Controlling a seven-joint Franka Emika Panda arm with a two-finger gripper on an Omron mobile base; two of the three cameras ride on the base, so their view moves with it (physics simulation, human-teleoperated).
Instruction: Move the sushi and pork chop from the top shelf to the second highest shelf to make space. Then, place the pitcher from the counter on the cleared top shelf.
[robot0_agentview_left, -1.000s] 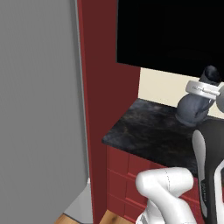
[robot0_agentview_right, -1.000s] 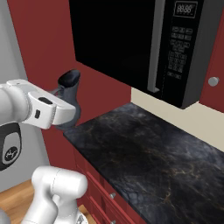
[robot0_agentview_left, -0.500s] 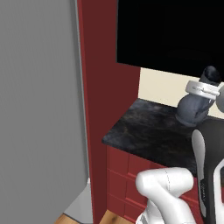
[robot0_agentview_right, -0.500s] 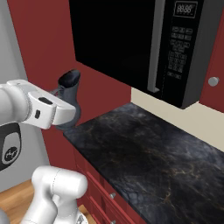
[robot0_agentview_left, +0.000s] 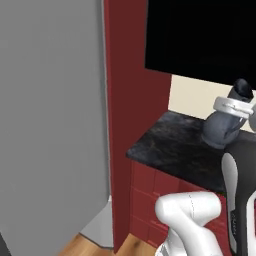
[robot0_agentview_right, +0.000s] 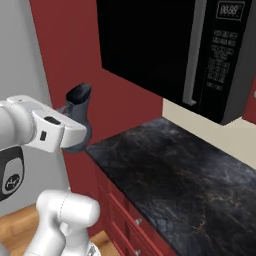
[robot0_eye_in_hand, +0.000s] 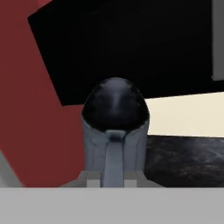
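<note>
A dark blue-grey pitcher (robot0_agentview_right: 78, 116), narrow at the waist and flaring to a rounded rim with a black mouth, hangs upright above the near corner of the black speckled worktop (robot0_agentview_right: 190, 187), clear of its surface. In the hand view the pitcher (robot0_eye_in_hand: 114, 135) stands dead centre, its handle running down toward 6 o'clock. The white arm's hand meets the vessel's neck in the left base view, where the pitcher (robot0_agentview_left: 223, 127) sits at 3 o'clock; whether the fingers are clenched on it cannot be told. A black microwave (robot0_agentview_right: 165, 47) hangs at 12 o'clock, with dark red cabinet fronts (robot0_agentview_left: 150, 200) below the worktop and a grey panel (robot0_agentview_left: 50, 120) at 9 o'clock.
</note>
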